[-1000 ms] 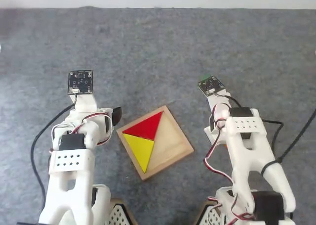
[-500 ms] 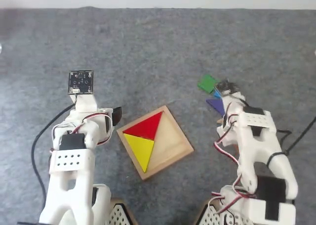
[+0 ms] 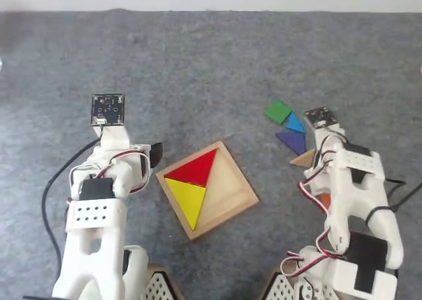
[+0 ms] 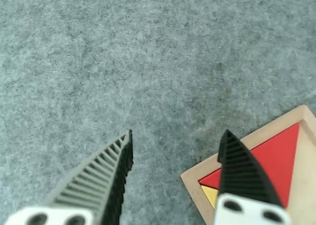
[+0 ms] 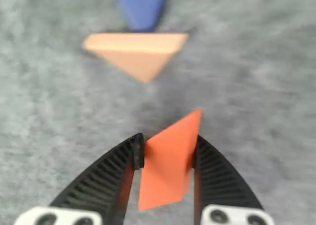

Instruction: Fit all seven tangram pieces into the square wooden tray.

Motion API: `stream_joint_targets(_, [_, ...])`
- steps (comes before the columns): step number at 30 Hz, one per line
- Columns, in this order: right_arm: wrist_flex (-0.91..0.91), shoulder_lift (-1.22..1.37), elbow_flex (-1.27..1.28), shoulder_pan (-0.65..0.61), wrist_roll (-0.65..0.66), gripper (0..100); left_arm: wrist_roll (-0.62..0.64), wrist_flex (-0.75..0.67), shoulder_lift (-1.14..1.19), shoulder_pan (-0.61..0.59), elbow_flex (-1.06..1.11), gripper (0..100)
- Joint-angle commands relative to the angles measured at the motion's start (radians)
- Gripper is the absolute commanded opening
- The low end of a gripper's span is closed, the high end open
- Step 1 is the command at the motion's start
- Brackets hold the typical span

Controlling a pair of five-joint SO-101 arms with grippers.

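The square wooden tray (image 3: 239,184) lies tilted at the table's middle, with a red triangle (image 3: 196,169) and a yellow triangle (image 3: 188,198) fitted in its left half. My left gripper (image 4: 177,134) hangs open over bare carpet just off the tray's left corner (image 4: 193,181). My right gripper (image 5: 168,145) is shut on an orange piece (image 5: 168,170), which peeks out under the right arm (image 3: 324,200). Beyond it lie a tan triangle (image 5: 136,48), a purple piece (image 3: 291,140), a light blue piece (image 3: 295,123) and a green square (image 3: 277,111).
Grey carpet covers the table. Both arm bases (image 3: 99,260) stand at the near edge, either side of the tray. A pale wall edge runs along the far side.
The right arm has swung right and drawn back, uncovering the green, blue, purple and tan pieces. The left arm has stayed still.
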Motion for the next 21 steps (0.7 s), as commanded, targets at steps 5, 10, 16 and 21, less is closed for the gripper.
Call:
stream_joint_targets(5, [0.170,-0.001,-0.195,-0.019,0.091,14.8,0.006,-0.020,-0.026,-0.003,-0.005,27])
stream_joint_targets(10, [0.226,0.001,-0.193,-0.047,0.195,21.8,0.006,-0.017,-0.026,-0.003,-0.005,27])
stream_joint_targets(16, [0.209,-0.010,-0.164,-0.053,0.089,27.4,0.006,-0.020,-0.026,-0.002,-0.005,27])
stream_joint_targets(21, [0.148,-0.010,-0.155,-0.054,-0.238,27.4,0.006,-0.020,-0.026,-0.002,-0.005,27])
